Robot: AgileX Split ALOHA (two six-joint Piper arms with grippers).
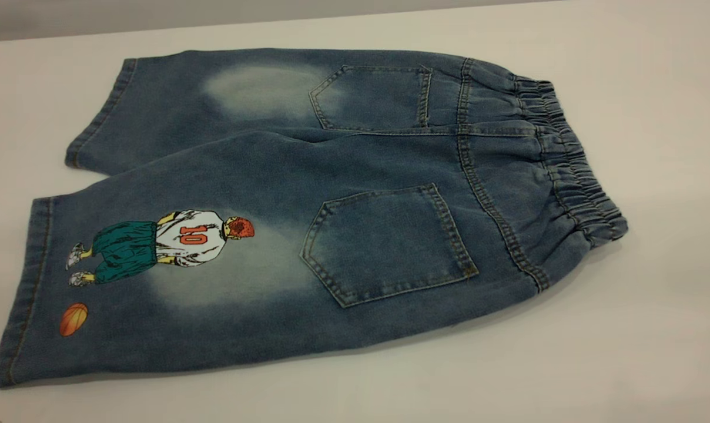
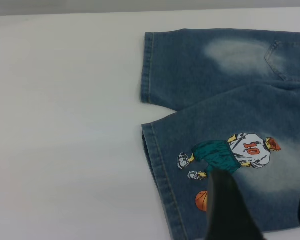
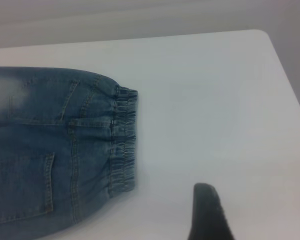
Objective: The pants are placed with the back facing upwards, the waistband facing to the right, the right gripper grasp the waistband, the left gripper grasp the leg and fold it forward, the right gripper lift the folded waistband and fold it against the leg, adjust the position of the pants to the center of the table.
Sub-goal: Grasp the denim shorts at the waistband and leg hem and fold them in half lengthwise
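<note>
The pants (image 1: 308,211) lie flat on the white bench (image 1: 655,329), back pockets up, the waistband (image 1: 572,164) toward the exterior view's right. The printed leg (image 1: 155,282) is the nearer one — the plain leg lies behind it. The left gripper (image 2: 262,210) hangs above the print, fingers (image 2: 227,210) spread apart, gripping nothing. Of the right gripper only one finger (image 3: 207,215) shows, over bare bench beside the waistband — whether it is spread or closed I cannot tell.

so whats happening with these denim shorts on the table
Nothing has been grasped yet. The pants lie flat and unfolded on the table, back pockets up, waistband to the right. The left gripper hovers over the leg with the printed player, two fingers showing. The right gripper shows one finger above bare table beside the waistband, touching nothing.
</note>
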